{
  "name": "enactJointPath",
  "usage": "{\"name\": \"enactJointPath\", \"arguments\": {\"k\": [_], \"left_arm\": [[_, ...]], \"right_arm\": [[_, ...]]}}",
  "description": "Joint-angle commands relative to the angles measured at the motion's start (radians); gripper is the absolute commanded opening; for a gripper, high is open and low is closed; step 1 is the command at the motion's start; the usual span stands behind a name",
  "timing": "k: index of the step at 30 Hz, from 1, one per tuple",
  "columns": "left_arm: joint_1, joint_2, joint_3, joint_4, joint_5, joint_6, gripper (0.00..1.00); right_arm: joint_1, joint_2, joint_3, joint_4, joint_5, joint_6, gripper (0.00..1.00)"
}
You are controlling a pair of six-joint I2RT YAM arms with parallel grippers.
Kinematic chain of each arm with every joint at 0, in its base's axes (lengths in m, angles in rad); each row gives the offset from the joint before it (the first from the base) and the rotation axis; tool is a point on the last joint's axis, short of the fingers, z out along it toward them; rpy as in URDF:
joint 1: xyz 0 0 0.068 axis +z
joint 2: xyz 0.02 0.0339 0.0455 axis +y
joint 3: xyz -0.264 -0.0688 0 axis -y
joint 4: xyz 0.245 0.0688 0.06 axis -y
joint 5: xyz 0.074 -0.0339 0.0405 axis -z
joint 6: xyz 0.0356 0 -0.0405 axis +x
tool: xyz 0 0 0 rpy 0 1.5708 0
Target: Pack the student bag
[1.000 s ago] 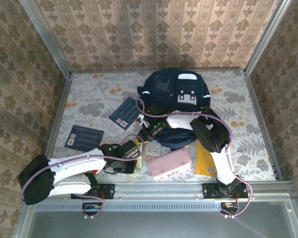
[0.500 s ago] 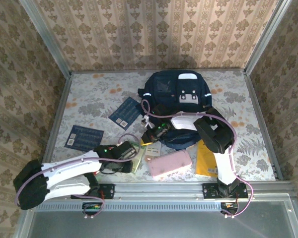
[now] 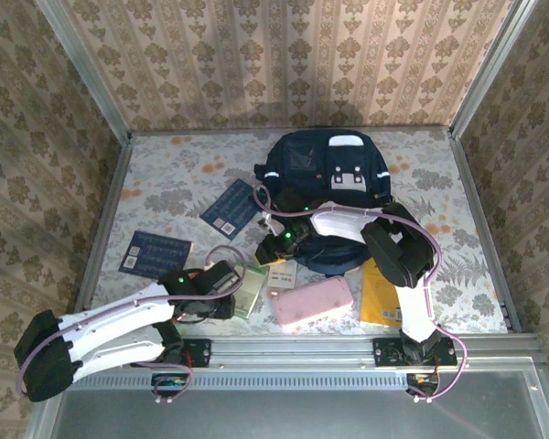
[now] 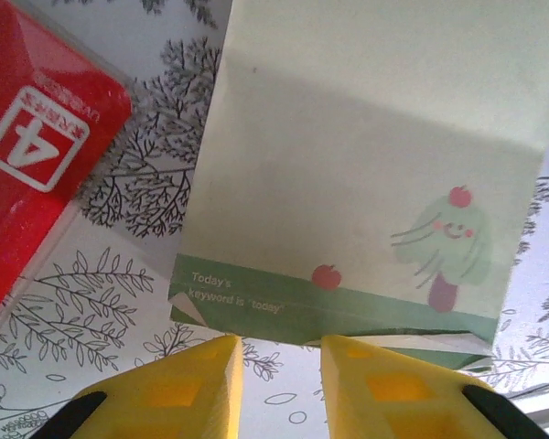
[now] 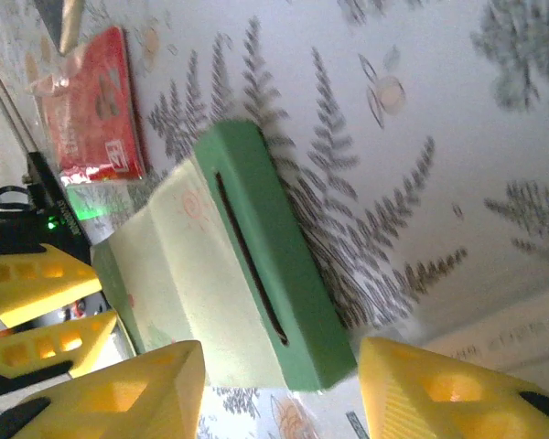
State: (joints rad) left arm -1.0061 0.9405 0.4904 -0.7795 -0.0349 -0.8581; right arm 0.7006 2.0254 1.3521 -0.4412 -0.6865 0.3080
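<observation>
The student bag (image 3: 328, 172), dark navy with a white stripe, lies at the back middle of the table. A pale green notepad (image 3: 250, 291) with a dark green band lies flat on the table in front of it. My left gripper (image 3: 234, 285) stands open just short of the notepad's (image 4: 366, 183) near edge, its yellow fingers (image 4: 192, 389) apart and holding nothing. My right gripper (image 3: 279, 245) hovers at the notepad's far end (image 5: 256, 256), open wide (image 5: 279, 389), with the green edge between its fingers and untouched.
A pink pencil case (image 3: 311, 302) and a yellow book (image 3: 380, 294) lie near the front edge. Two blue booklets (image 3: 231, 208) (image 3: 154, 251) sit to the left. A red card (image 4: 37, 155) lies beside the notepad, and a white card (image 3: 282, 274) between notepad and bag.
Both grippers have opened. The left arm has drawn back to the left, leaving the notepad on the table. The right gripper has shifted slightly over the notepad's far end.
</observation>
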Motion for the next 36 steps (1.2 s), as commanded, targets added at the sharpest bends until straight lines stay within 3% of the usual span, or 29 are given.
{"name": "enactJointPath", "arguments": {"k": [1, 6, 12, 17, 24, 28, 33, 36], "left_arm": [[0.006, 0.025, -0.039, -0.004, 0.029, -0.028, 0.31], [0.011, 0.082, -0.09, 0.079, 0.036, -0.038, 0.31], [0.021, 0.164, -0.084, 0.129, 0.021, -0.026, 0.3], [0.024, 0.193, -0.084, 0.144, 0.015, -0.024, 0.28], [0.031, 0.191, -0.096, 0.155, 0.002, -0.019, 0.24], [0.032, 0.191, -0.102, 0.158, 0.001, -0.018, 0.22], [0.033, 0.188, -0.104, 0.166, 0.0, -0.012, 0.21], [0.032, 0.175, -0.088, 0.144, -0.004, -0.006, 0.22]], "right_arm": [[0.017, 0.051, 0.118, -0.139, 0.071, -0.088, 0.51], [0.044, 0.166, 0.239, -0.289, 0.015, -0.179, 0.52], [0.068, 0.218, 0.245, -0.327, 0.061, -0.205, 0.52], [0.098, 0.222, 0.238, -0.354, -0.078, -0.235, 0.52], [0.09, 0.177, 0.162, -0.235, -0.354, -0.134, 0.47], [0.057, 0.119, 0.043, -0.014, -0.484, 0.022, 0.46], [0.022, 0.082, -0.047, 0.163, -0.498, 0.16, 0.43], [0.019, 0.097, -0.024, 0.118, -0.428, 0.148, 0.29]]}}
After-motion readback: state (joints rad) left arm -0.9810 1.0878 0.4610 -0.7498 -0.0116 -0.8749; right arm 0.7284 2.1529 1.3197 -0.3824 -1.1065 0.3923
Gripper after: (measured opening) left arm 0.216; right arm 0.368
